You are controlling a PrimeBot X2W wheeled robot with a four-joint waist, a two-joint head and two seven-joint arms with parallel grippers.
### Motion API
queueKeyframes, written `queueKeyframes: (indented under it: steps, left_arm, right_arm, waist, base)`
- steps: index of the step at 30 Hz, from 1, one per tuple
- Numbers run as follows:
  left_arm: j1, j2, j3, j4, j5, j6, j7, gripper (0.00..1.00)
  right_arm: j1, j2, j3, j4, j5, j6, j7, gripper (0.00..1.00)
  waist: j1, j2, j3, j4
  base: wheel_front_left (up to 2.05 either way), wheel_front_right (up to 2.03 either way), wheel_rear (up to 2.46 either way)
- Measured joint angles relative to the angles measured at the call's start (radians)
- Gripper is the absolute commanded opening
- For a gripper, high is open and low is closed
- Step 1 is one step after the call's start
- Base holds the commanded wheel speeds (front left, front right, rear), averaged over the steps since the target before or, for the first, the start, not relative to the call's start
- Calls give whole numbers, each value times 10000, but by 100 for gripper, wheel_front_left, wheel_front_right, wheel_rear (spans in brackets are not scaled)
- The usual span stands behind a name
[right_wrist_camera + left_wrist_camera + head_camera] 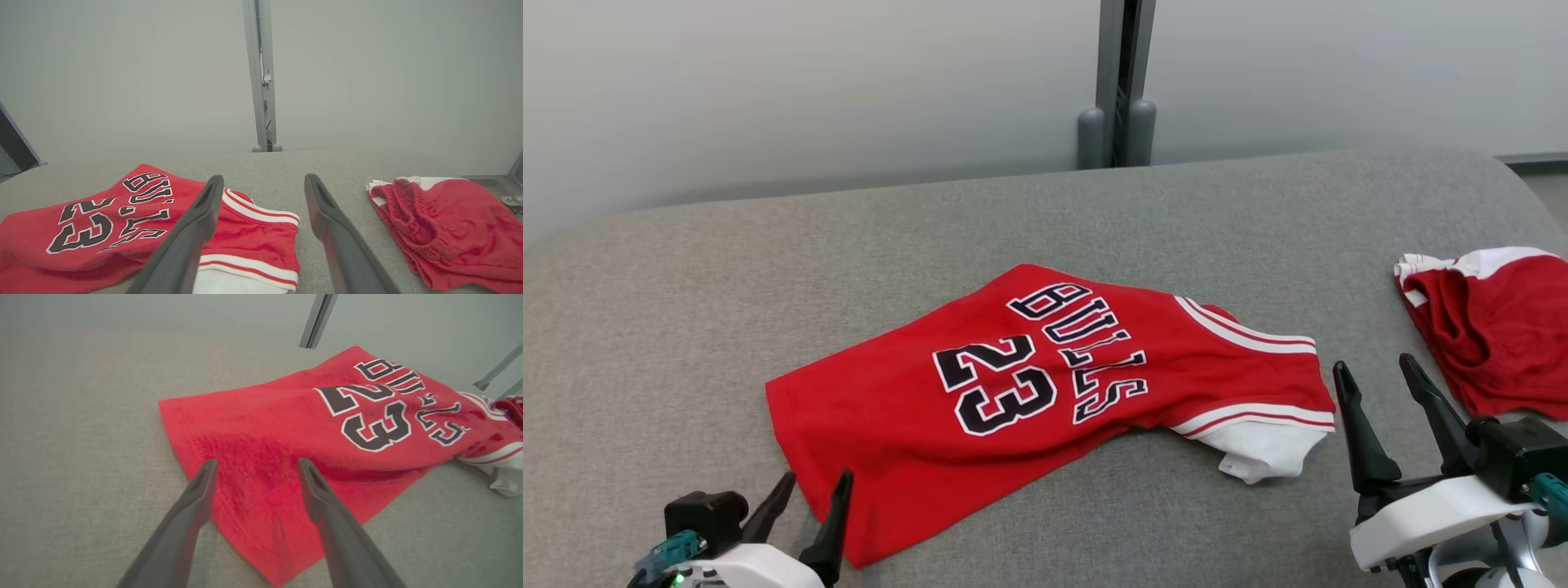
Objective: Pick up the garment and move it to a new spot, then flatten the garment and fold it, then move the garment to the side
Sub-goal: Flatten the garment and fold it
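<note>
Nearby, second red garment point(1494, 327) right of jersey point(1029, 384), left gripper point(817, 476) and right gripper point(1374, 364) jaws apart.

**Garment** point(882, 425): red cloth in a fine mesh-like knit with a faint sheen. Black lettering point(1001, 384) edged white, flat and smooth. White-and-red striped trim point(1250, 333) in a denser knit.
**Second red garment** point(1503, 327): soft knit cloth with a ribbed band point(408, 216).
**Table** point(686, 286): grey woven cloth cover, matt and coarse-grained.
**Left gripper** point(818, 475), **right gripper** point(1373, 363): fingers point(1360, 441) dark, matt and plastic-looking. White housing point(1429, 510) smooth and slightly glossy.
**Post** point(1123, 82): grey, metal-looking, smooth satin finish.
**Wall** point(768, 82): pale, matt, plain.
</note>
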Motion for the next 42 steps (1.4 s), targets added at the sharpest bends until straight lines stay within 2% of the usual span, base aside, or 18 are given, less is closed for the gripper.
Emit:
queueKeyframes:
  steps: [6,11,12,13,14,18,22,24,32,40,42]
  left_arm:
    - [-383,-153,12,1565,-604,-380,516,100]
    - [-774,-291,17,2341,-825,-706,537,100]
    - [-843,-313,17,2437,-890,-809,470,82]
    - [-843,-313,17,2437,-890,-809,470,46]
    - [-894,-326,10,2495,-894,-890,416,0]
    - [-957,-397,-23,2640,-1014,-1106,221,0]
    - [-1081,-280,-6,2197,-765,-1078,-178,0]
    - [-1082,-144,40,1645,-591,-930,-293,0]
    - [-377,489,431,-2117,-625,121,573,0]
    - [189,1254,575,-6257,-602,717,1758,0]
    - [185,1432,604,-6784,-541,786,2019,0]
  right_arm:
    - [-184,-4,19,48,6,-2,-75,100]
    - [-224,-4,17,167,42,-2,-134,100]
    - [-233,-2,27,184,48,-2,-146,100]
    - [-233,-2,27,184,48,-2,-146,100]
    - [-251,-2,25,198,69,0,-148,100]
    - [-294,-4,-6,219,84,0,-178,100]
    - [-285,-2,-123,180,82,-2,-178,100]
    - [-264,-4,-240,138,75,-2,-176,100]
    - [-157,0,-608,-50,2,-2,-128,100]
    - [-17,-2,-897,-113,4,-2,-128,100]
    - [-16,-2,-922,-127,6,-2,-130,100]
  waist:
    - [0,0,434,-207]
    - [0,0,662,-329]
    - [1,0,683,-339]
    - [1,0,683,-339]
    - [0,0,695,-346]
    - [0,0,678,-330]
    - [0,0,610,-247]
    - [0,0,557,-165]
    - [0,0,208,212]
    - [0,0,-95,484]
    - [0,0,-104,471]
  base:
    - [0,0,0]
    - [0,0,0]
    - [0,0,0]
    - [0,0,0]
    - [0,0,0]
    - [0,0,0]
    - [0,0,0]
    - [0,0,0]
    - [0,0,0]
    - [0,0,0]
    - [0,0,0]
